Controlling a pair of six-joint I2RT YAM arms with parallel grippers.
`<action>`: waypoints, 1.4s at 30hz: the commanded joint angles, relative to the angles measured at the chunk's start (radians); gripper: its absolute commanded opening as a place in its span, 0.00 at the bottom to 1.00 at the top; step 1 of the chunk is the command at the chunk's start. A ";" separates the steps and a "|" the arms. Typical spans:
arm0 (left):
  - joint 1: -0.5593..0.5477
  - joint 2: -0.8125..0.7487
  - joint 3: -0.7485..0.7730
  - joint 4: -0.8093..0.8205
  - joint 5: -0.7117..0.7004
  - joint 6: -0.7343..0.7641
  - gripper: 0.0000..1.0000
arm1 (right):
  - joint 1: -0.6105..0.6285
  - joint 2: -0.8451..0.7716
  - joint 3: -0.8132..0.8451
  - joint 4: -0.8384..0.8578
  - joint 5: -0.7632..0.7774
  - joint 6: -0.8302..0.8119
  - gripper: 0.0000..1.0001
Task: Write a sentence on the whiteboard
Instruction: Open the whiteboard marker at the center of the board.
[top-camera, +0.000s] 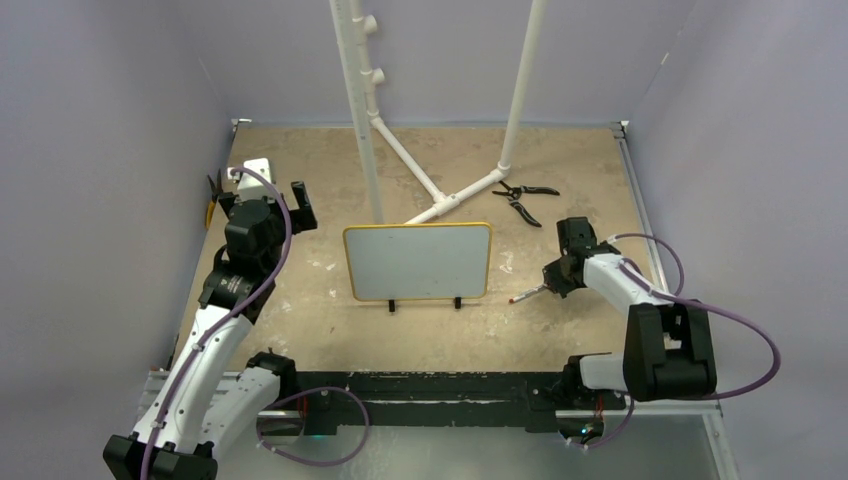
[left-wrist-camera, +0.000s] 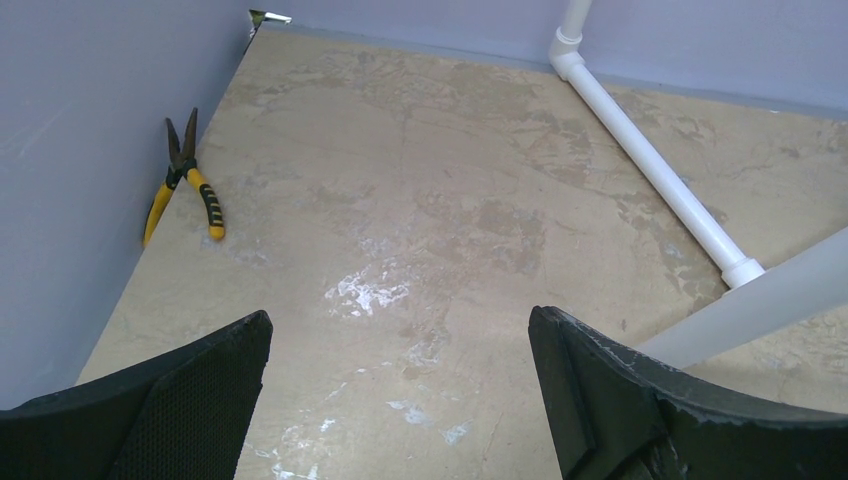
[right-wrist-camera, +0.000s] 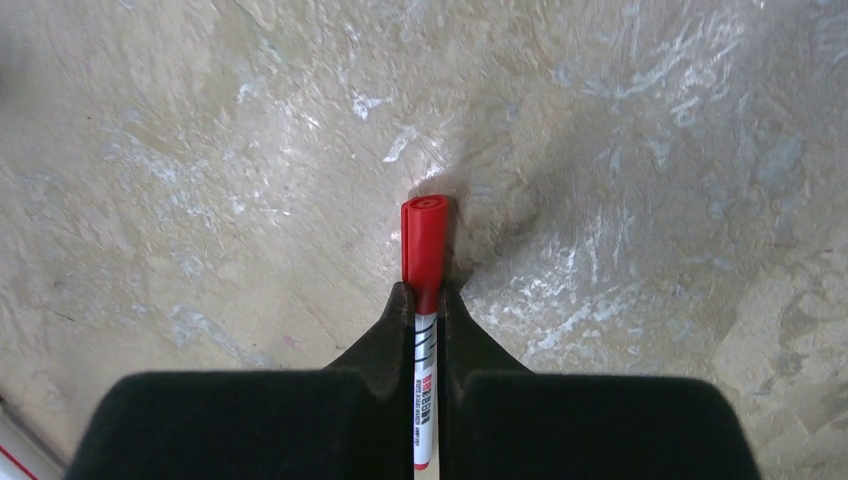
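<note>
The whiteboard (top-camera: 417, 261) stands upright on two black feet at the table's middle, yellow-framed. Its face is blank; no red sentence shows on it. My right gripper (top-camera: 551, 281) is to the board's right, low over the table, shut on a white marker pen (top-camera: 527, 294) with its red cap on. In the right wrist view the pen (right-wrist-camera: 424, 350) lies gripped between the fingers, the red cap (right-wrist-camera: 424, 250) sticking out ahead. My left gripper (top-camera: 258, 192) is raised at the far left, open and empty; it also shows wide apart in the left wrist view (left-wrist-camera: 400, 345).
White PVC pipes (top-camera: 440, 190) rise and run along the table behind the board. Black pliers (top-camera: 523, 197) lie at the back right. Yellow-handled pliers (left-wrist-camera: 185, 185) lie by the left wall. A black rail (top-camera: 430, 395) spans the near edge.
</note>
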 joint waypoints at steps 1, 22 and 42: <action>-0.004 -0.009 0.005 0.027 -0.014 0.032 0.99 | -0.006 -0.005 0.014 0.030 0.078 -0.106 0.00; -0.009 0.044 0.264 0.024 0.733 0.017 0.90 | 0.078 -0.485 0.183 0.657 -0.705 -0.853 0.00; -0.361 0.136 0.097 0.439 0.852 -0.487 0.79 | 0.598 -0.325 0.270 0.755 -0.717 -1.016 0.00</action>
